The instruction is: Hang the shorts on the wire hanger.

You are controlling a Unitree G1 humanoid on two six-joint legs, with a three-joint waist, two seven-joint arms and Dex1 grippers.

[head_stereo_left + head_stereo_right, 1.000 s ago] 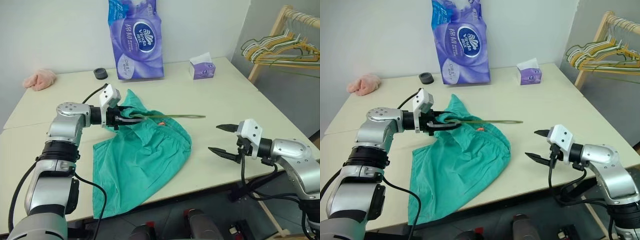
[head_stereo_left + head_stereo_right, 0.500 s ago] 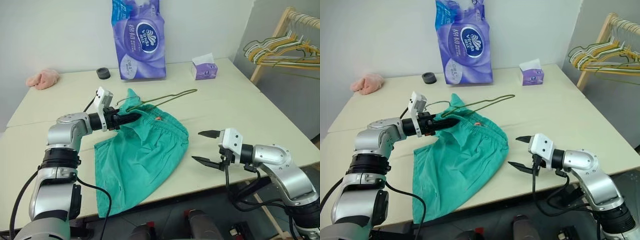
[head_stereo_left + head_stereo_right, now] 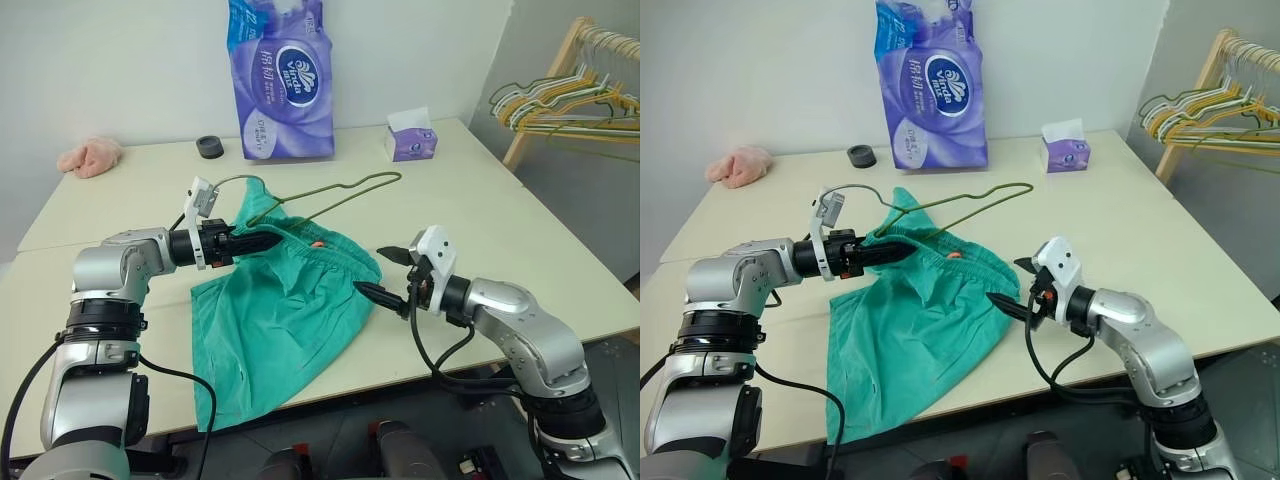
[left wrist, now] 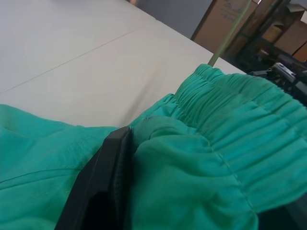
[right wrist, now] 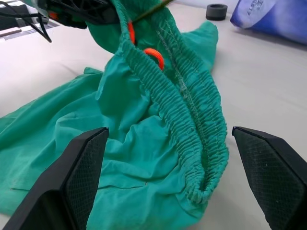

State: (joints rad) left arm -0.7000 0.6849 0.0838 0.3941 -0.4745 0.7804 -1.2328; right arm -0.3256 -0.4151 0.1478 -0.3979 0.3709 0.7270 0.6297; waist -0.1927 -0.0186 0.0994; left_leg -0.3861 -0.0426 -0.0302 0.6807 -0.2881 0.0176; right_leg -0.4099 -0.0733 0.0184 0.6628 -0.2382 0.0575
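The teal shorts (image 3: 285, 310) lie wrinkled on the pale table (image 3: 480, 210), with the gathered waistband (image 5: 192, 120) lifted at its left end. My left gripper (image 3: 262, 241) is shut on that raised waistband, and one black finger (image 4: 110, 182) presses into the cloth. The olive wire hanger (image 3: 340, 190) rises slanting out of the cloth at those fingers, its hook (image 3: 225, 181) above my wrist. Whether the fingers also pinch the wire is hidden. My right gripper (image 3: 370, 270) stands open at the waistband's right end, with its fingers (image 5: 76, 177) wide apart and holding nothing.
A tall purple tissue pack (image 3: 280, 80), a black tape roll (image 3: 209, 147) and a small purple tissue box (image 3: 410, 140) stand along the back of the table. A pink cloth lump (image 3: 90, 157) lies far left. A wooden rack with several hangers (image 3: 570, 95) stands off the table's right side.
My right gripper moved left across the table up to the shorts' right edge, still open. My left wrist rolled, swinging the hanger from level to slanting upward.
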